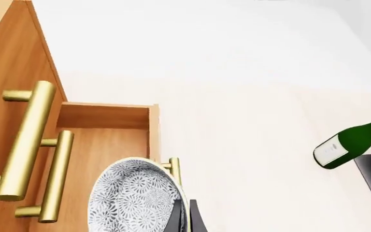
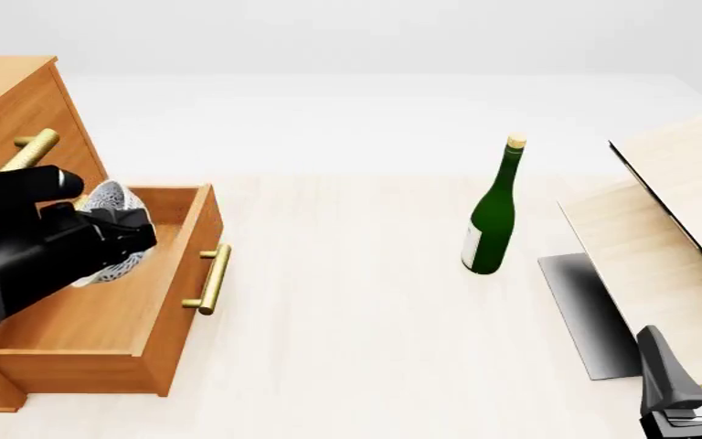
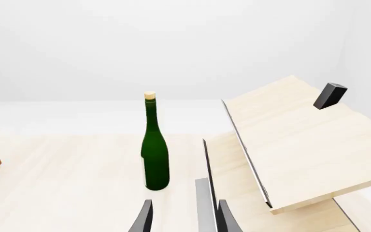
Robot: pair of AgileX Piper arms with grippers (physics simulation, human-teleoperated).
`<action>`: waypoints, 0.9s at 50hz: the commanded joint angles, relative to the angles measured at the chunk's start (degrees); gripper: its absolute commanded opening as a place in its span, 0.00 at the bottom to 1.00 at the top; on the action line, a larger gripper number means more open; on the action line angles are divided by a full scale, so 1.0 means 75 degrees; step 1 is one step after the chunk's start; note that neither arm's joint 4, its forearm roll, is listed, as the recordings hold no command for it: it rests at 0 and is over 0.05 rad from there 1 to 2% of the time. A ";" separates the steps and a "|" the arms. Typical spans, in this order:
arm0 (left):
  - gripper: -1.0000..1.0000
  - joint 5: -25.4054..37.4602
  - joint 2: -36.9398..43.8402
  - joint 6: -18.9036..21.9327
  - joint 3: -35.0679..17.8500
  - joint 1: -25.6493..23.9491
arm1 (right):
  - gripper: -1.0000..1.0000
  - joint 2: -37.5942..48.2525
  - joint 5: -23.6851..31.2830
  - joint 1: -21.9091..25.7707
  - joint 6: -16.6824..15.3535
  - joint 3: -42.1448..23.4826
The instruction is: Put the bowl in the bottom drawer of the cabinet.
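1. Bottom drawer (image 2: pixel 143 343) of cabinet (image 2: pixel 4 101) pulled out, at desk's left edge.
2. Left gripper (image 2: pixel 125 240) clamped on bowl (image 1: pixel 137 198) rim, bowl held over drawer's inside, not yet set down.
3. Left to do: lower, let go.
4. Right gripper (image 3: pixel 182 215) parted, idle.

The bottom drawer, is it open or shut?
Open. The bottom drawer is pulled out from the cabinet, its inside showing, and the left gripper holds the bowl above it.
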 commanded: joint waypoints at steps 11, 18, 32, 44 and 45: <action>0.00 -0.0336 0.0110 -0.0211 0.0399 0.0263 | 1.00 0.0001 0.0000 0.0000 0.0001 0.0000; 0.00 -0.0517 0.0384 -0.0260 0.0397 0.0237 | 1.00 0.0000 0.0000 0.0000 -0.0001 0.0000; 0.00 -0.0801 0.0857 -0.0330 0.0335 0.0186 | 1.00 0.0001 0.0000 0.0000 0.0001 0.0000; 0.00 -0.0973 0.1187 -0.0275 0.0290 0.0348 | 1.00 0.0001 0.0000 0.0000 -0.0001 0.0000; 0.00 -0.1012 0.1223 -0.0282 0.0303 0.0369 | 1.00 0.0001 0.0000 0.0000 0.0000 0.0000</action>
